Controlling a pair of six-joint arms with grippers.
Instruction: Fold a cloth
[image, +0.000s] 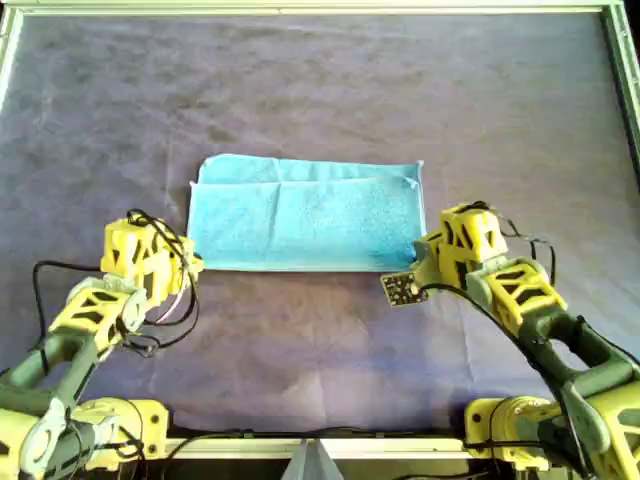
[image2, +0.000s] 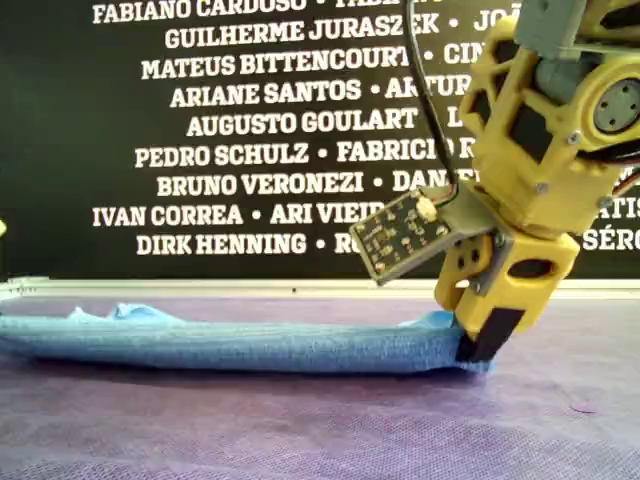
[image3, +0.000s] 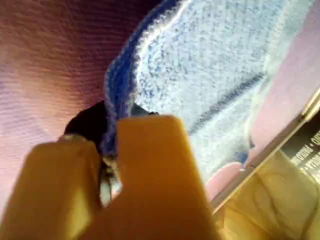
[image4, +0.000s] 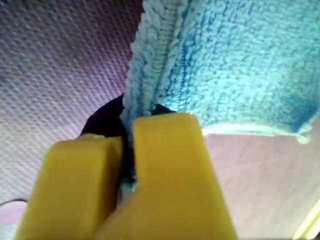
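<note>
This looks like a robotics lab or demo stand rather than a home. A large dark purple fabric table covering (image: 320, 90) is stretched flat inside a pale metal frame (image: 300, 8), with two yellow 3D-printed plastic arms (image: 520, 290) bolted at its near edge — cables and a bare circuit board (image2: 400, 235) exposed. Behind stands a black wall banner printed with white names (image2: 250, 120), like a credits board.

The cloth (image4: 235, 55) is fuzzy looped terry, matt, with a stitched hem pinched in my second hand (image4: 127, 150). The table (image: 320, 90) covering is matt purple fabric with a fine woven grain. Both hands are smooth yellow plastic.
</note>
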